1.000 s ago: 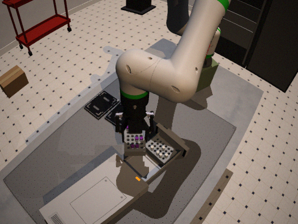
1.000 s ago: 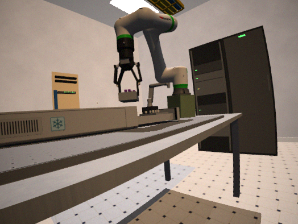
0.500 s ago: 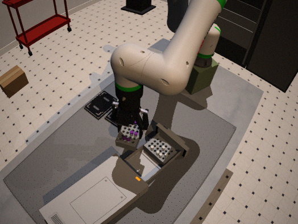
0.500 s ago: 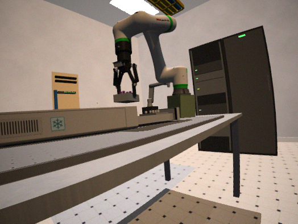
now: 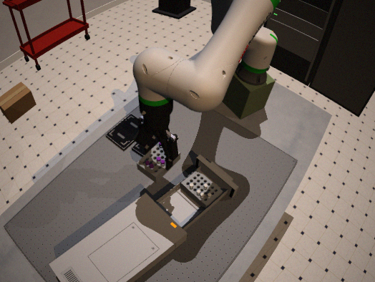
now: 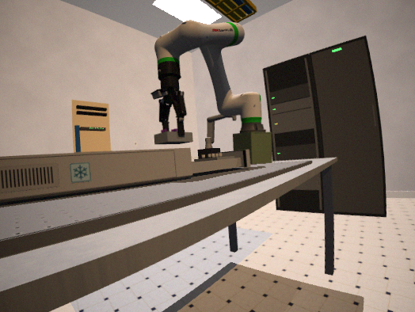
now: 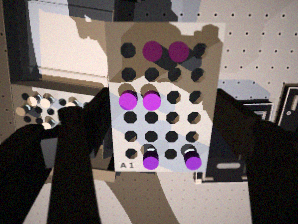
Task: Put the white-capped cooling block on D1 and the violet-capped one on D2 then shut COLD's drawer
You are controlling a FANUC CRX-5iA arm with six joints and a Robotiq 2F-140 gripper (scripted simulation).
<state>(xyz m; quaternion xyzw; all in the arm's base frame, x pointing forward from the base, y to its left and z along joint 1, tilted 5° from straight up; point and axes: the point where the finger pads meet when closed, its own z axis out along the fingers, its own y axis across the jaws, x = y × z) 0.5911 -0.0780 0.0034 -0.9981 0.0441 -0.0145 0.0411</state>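
You have the gripper (image 5: 156, 154) (image 6: 173, 131) (image 7: 161, 102) closed on the violet-capped block (image 5: 153, 172) (image 6: 173, 138) (image 7: 162, 127), a finger at each side, holding it up off the deck between the drawer (image 5: 218, 173) (image 6: 227, 163) (image 7: 61, 82) and the slots. It hangs about level, which matters because its tubes are loose and only their bores keep them (six violet caps show, all over the block). The white-capped block (image 5: 197, 179) (image 6: 209, 150) (image 7: 39, 107) sits at the drawer's front end, and the amber lamp (image 5: 173, 225) on COLD (image 5: 118, 247) (image 6: 131, 166) suits an open drawer. D1 (image 5: 139, 149) (image 7: 215, 172) should stay free for that one; you likely want to carry this one past it to D2 (image 5: 123, 133) (image 7: 291, 120), square it to the locators, then lower it gently, since a clipped locator could tip it.
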